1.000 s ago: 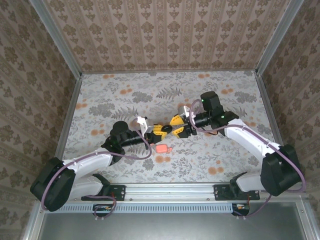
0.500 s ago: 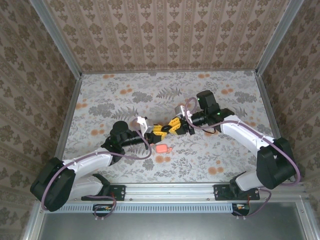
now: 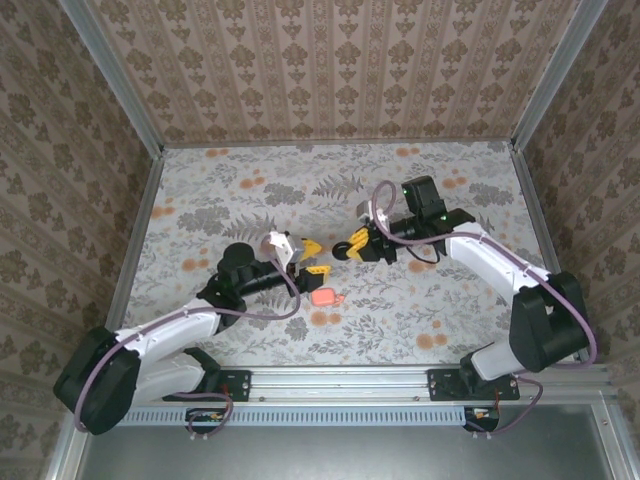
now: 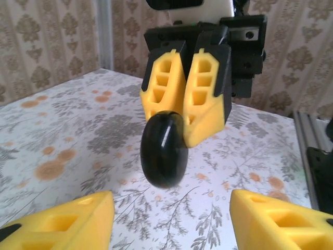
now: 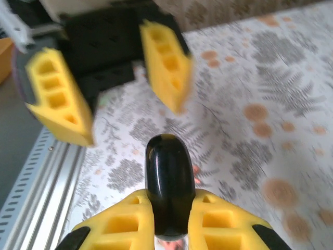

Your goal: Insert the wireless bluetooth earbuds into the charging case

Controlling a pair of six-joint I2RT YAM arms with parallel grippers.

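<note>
A glossy round black disc (image 5: 167,172) is clamped in the right pincer (image 3: 347,250). The left pincer (image 3: 315,258) is held with its fingers parted, facing the disc. The salmon-pink plastic charging case (image 3: 323,297) is seen lying on the floral counter (image 3: 420,310) near the left pincer.

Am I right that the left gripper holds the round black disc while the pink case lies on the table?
Not quite: the right gripper holds the round black disc, as the left wrist view shows. The pink case does lie on the table.
</note>
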